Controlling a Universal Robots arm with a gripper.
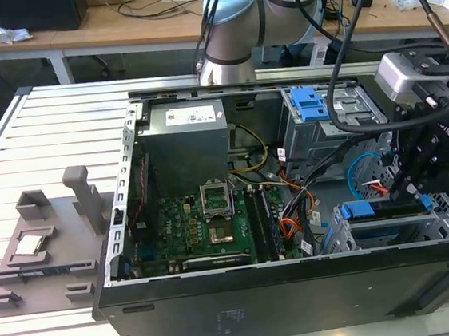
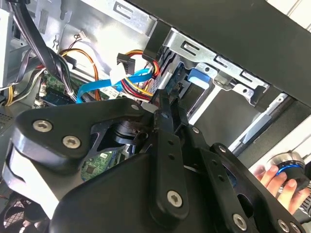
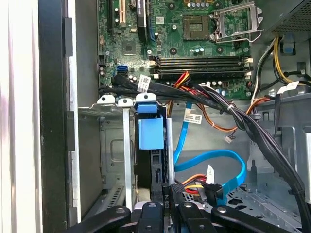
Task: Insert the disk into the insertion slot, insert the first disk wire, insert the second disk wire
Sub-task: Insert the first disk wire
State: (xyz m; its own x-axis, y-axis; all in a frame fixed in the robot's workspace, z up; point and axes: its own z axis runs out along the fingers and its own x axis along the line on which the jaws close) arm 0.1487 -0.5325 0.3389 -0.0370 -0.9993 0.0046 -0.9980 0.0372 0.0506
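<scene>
In the corner of the computer case (image 1: 263, 308) on the exterior view's right, the disk (image 3: 149, 145) sits down inside the insertion slot (image 3: 112, 145), its blue carrier tab showing at the far end. The gripper (image 3: 166, 190) hovers right at the disk's near end, tips slightly apart, something most likely pinched between them. The disk's long axis runs straight away from it, in line with its reach. Just beside the tips, toward the taller grey cage (image 1: 310, 139), the blue data cable (image 3: 214, 162) and the red-and-yellow power plug (image 3: 194, 184) look loose, not yet plugged in.
</scene>
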